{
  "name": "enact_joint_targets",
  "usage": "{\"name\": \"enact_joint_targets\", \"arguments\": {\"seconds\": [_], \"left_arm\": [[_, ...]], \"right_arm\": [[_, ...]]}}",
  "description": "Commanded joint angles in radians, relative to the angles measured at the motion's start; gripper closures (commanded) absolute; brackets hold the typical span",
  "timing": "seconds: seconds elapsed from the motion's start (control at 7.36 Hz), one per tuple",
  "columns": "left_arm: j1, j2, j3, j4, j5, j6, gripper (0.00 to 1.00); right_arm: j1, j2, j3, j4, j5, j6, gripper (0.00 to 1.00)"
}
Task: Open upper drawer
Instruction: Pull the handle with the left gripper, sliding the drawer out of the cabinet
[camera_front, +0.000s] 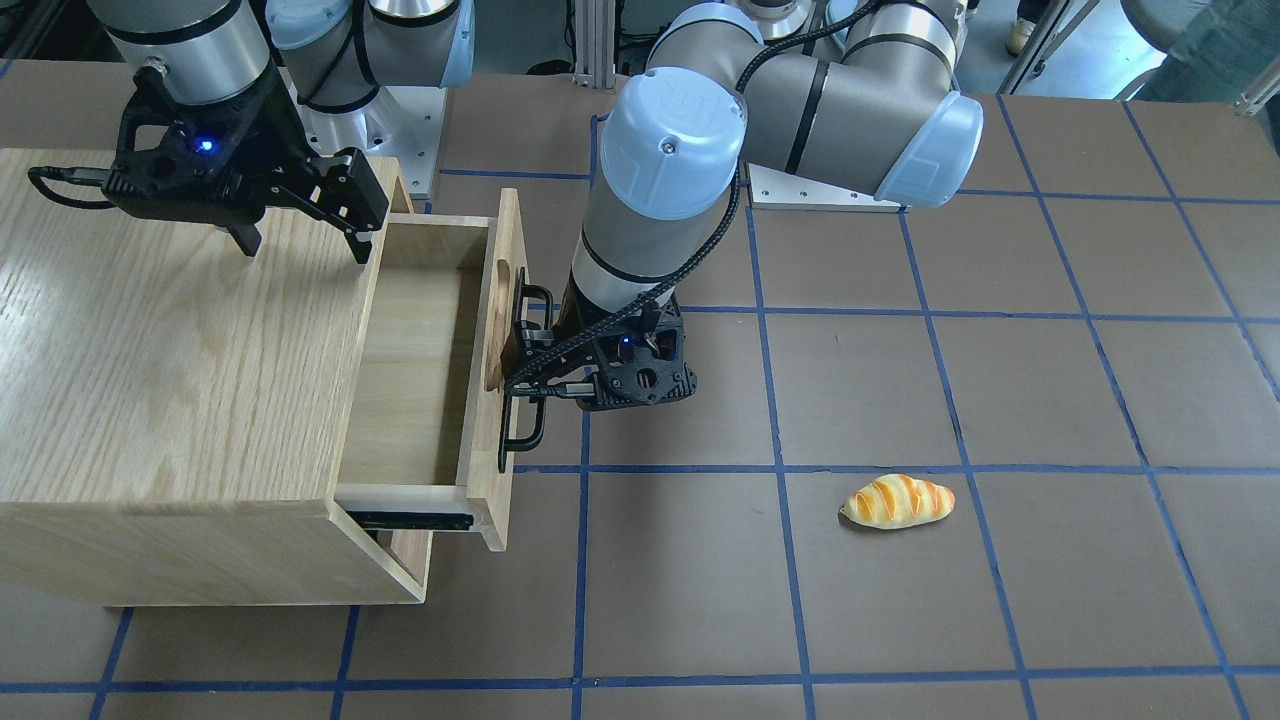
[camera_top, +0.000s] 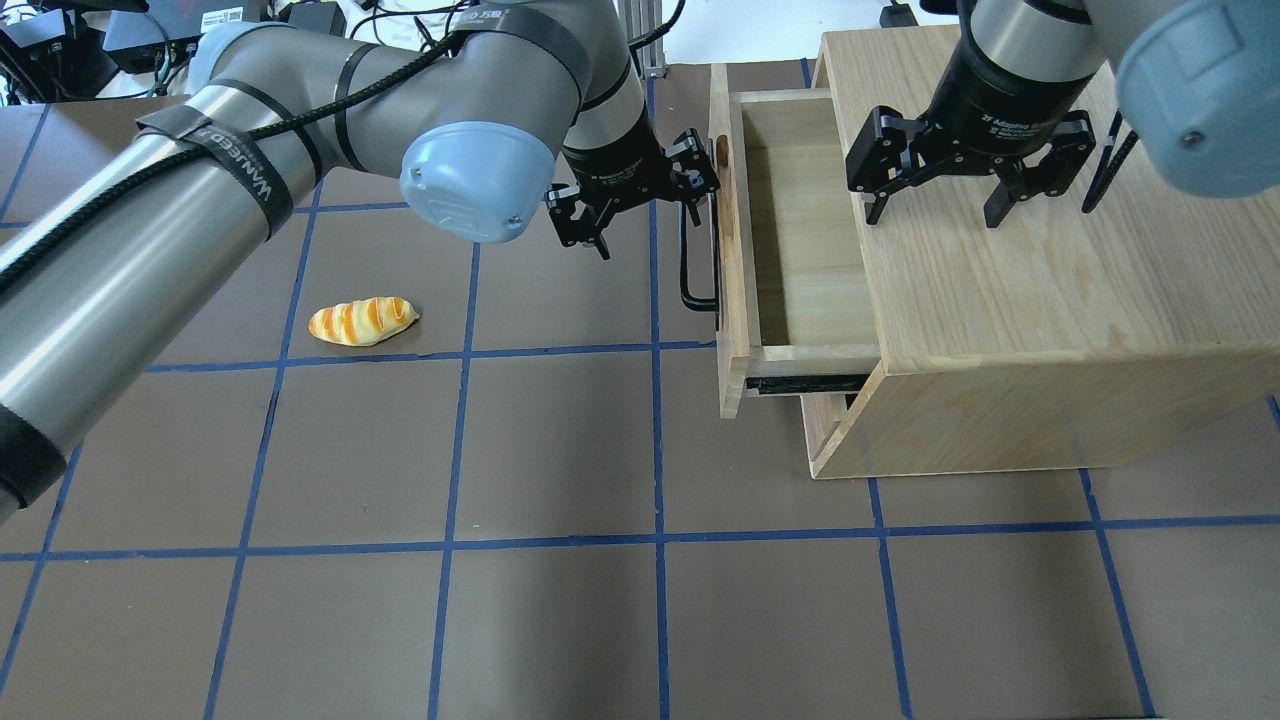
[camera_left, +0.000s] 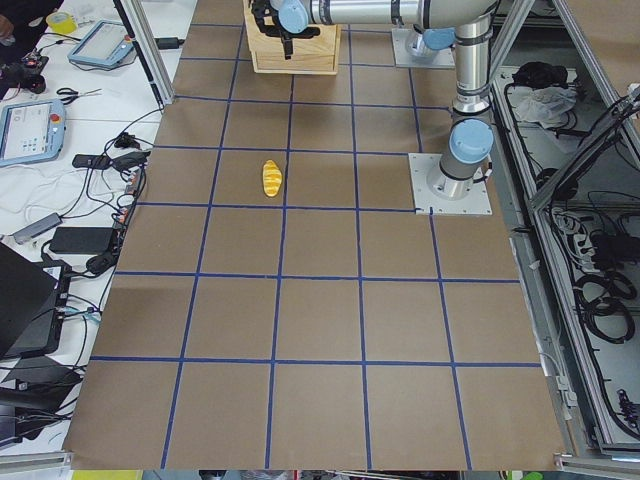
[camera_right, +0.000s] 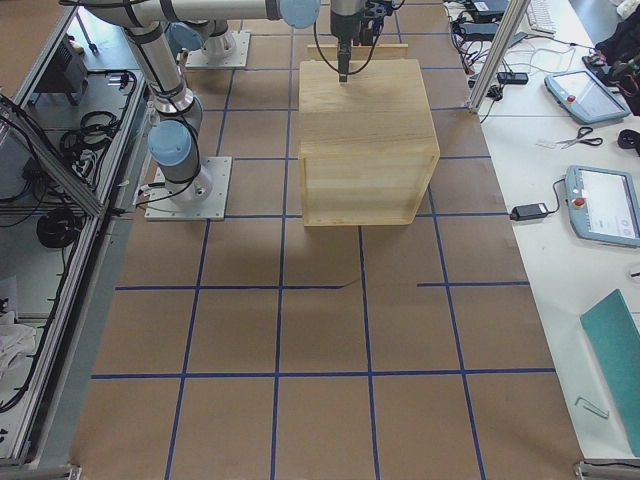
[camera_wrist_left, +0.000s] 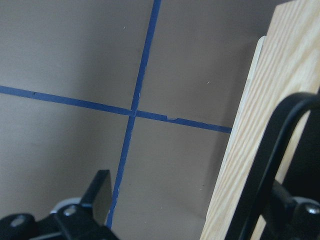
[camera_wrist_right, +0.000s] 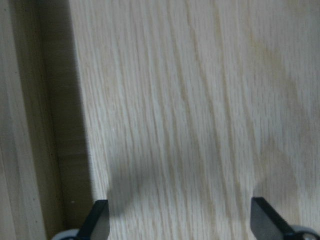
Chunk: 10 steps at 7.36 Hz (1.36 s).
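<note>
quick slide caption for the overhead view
Left hand at the long black bar handle of the pulled-out light oak upper drawer; open right hand over the wooden cabinet.

The upper drawer (camera_front: 420, 350), light oak, sits level and pulled well out of the cabinet (camera_front: 170, 330); its front panel (camera_front: 505, 250) carries a black bar handle (camera_top: 686, 265) (plus an oval slot (camera_front: 494, 330))

Upper drawer (camera_top: 800, 230) interior accessible from above

— The upper drawer (camera_top: 800, 240)?
— Light oak, visible grain, smooth satin finish; its handle (camera_top: 685, 260) is black metal, faintly glossy.
— And the surface (camera_top: 560, 620)?
— Matt brown paper-like sheeting, blue tape lines (camera_top: 660, 540). The bread roll (camera_top: 362, 321) looks shiny, plastic.
</note>
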Motion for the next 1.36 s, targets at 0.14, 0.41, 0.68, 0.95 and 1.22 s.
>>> {"name": "enact_joint_targets", "arguments": {"seconds": [0.14,0.41,0.68,0.95,1.22], "left_arm": [[0.039,0.01,-0.002,-0.036,0.001,0.042,0.0],[0.053,0.013,-0.002,-0.051,0.002,0.072,0.0],[0.068,0.016,-0.002,-0.066,0.005,0.079,0.0],[0.069,0.02,-0.002,-0.069,0.017,0.079,0.0],[0.069,0.034,0.001,-0.086,0.017,0.079,0.0]], "right_arm": [[0.0,0.0,0.0,-0.001,-0.001,0.0,0.0],[-0.001,0.0,0.0,0.0,0.0,0.0,0.0],[0.0,0.0,0.0,-0.001,-0.001,0.0,0.0],[0.0,0.0,0.0,-0.001,0.0,0.0,0.0],[0.0,0.0,0.0,0.0,0.0,0.0,0.0]]}}
